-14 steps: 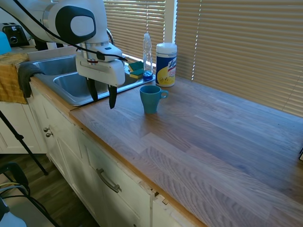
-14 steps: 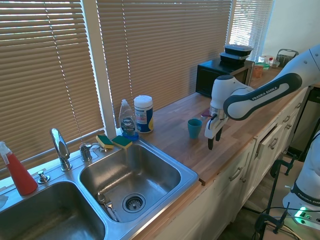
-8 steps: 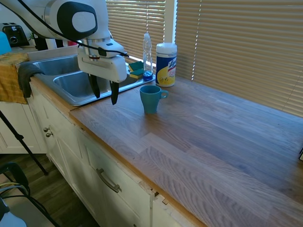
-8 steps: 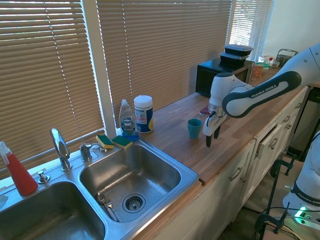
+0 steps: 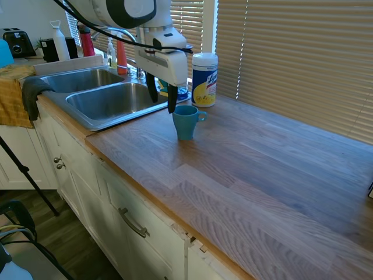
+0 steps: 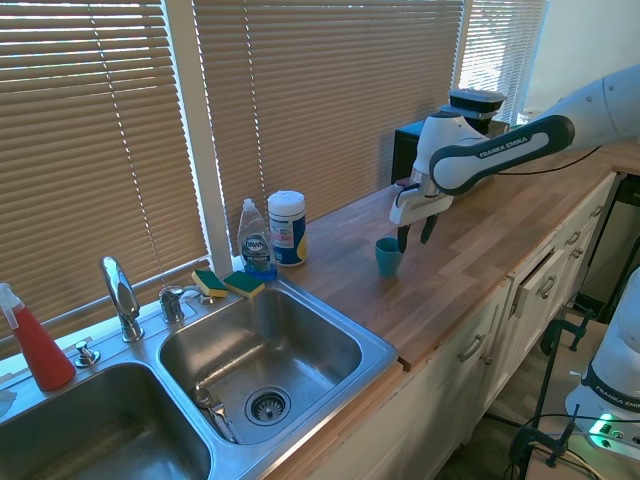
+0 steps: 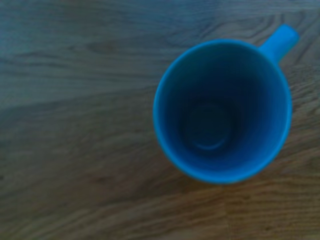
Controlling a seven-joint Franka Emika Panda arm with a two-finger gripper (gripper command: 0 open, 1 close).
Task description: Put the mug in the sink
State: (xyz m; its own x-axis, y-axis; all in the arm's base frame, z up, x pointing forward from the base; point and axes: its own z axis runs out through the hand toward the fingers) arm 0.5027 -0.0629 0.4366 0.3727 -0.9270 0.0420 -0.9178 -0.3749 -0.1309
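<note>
- Your gripper (image 5: 161, 98) hangs just above and to the sink side of the teal mug (image 5: 186, 121), fingers spread and empty; the wrist view looks straight down into the empty cup (image 7: 222, 111).
- The mug stands upright at centre frame on the wooden countertop (image 5: 250, 175), handle (image 5: 201, 115) pointing toward the blinds.
- Centre over the rim before you descend, and pinch one wall away from the handle.
- Left of the mug lies the steel double sink (image 5: 93, 96), the drop target.
- Behind stand a wipes canister (image 5: 204, 71), a dish-soap bottle (image 6: 256, 240) and sponges (image 6: 229, 283).
</note>
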